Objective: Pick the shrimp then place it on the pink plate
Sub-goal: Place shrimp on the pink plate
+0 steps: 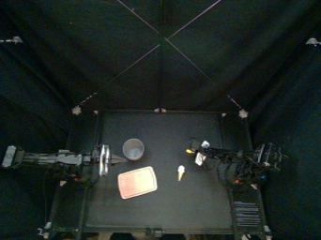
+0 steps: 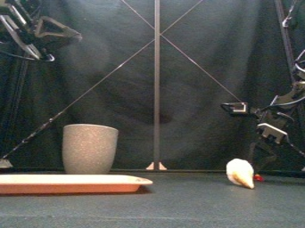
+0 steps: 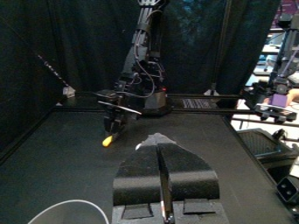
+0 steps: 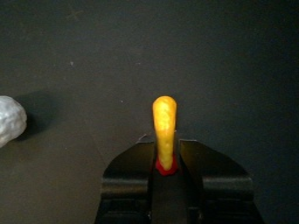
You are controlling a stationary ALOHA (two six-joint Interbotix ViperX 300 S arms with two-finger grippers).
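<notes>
Right pincer [image 4: 165,157], right of centre, seems clamped on the tail of the shrimp [image 4: 165,122], which juts straight out from its jaws; the pink plate [image 1: 135,182] lies lower left on the tabletop [image 1: 189,204].

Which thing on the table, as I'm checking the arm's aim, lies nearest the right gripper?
The ice cream cone, the small pale piece right of the pink tray. The right gripper hangs beside it; the grey cup and tray lie farther left.
</notes>
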